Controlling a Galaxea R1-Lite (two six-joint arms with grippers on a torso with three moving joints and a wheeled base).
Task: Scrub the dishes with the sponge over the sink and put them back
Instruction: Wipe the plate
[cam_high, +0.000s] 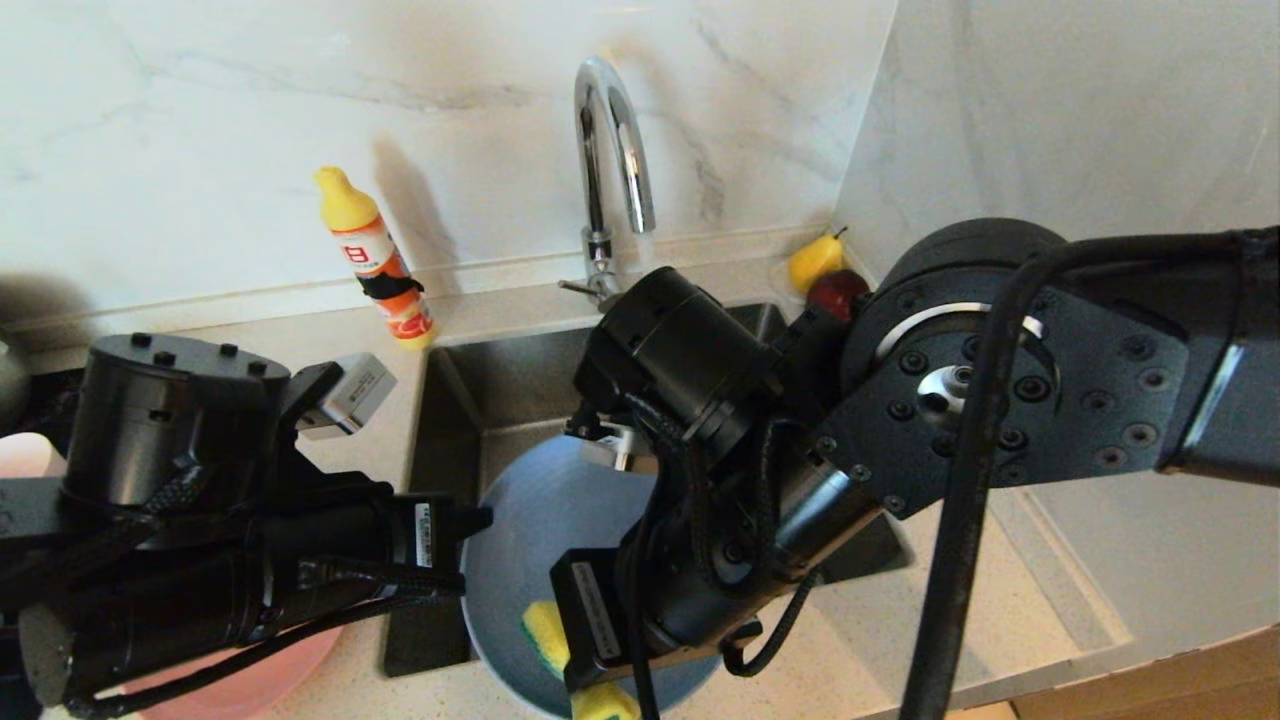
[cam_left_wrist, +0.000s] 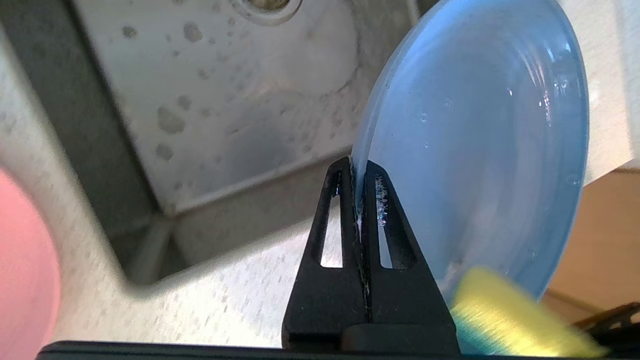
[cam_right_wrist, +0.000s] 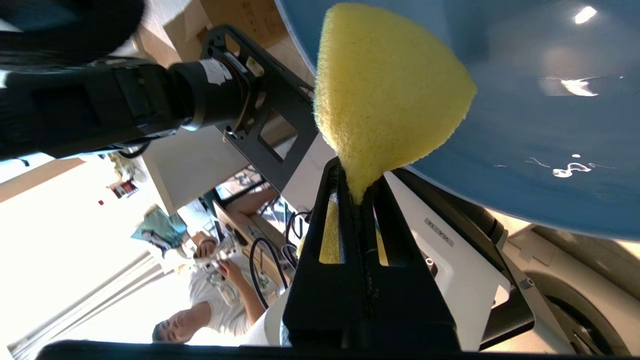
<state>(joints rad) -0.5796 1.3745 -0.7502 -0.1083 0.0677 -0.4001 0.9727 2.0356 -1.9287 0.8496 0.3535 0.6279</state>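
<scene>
Sponge (cam_right_wrist: 385, 90) against plate is the relation your next stroke turns on. Your right gripper (cam_right_wrist: 359, 197) is pinched tight on the narrow waist of the sponge, and its yellow foam fans out beyond the fingertips and lies flat on the face of the grey-blue plate (cam_high: 545, 520). Your left gripper (cam_left_wrist: 359, 200) is clamped on that plate's rim, holding it tilted on edge, partly over the near edge of the sink (cam_high: 500, 400) and partly over the tabletop (cam_left_wrist: 225, 300).

From the head view, the sponge sits low on the plate's face, near the edge closest to you, and the right arm crosses in front of the dish. Most of the face therefore lies away from the sponge, up toward the tap (cam_high: 610, 150), so I judge the stroke should run that way across the plate. The pink plate (cam_left_wrist: 25, 270) rests on the tabletop left of the sink, beside the left arm.
</scene>
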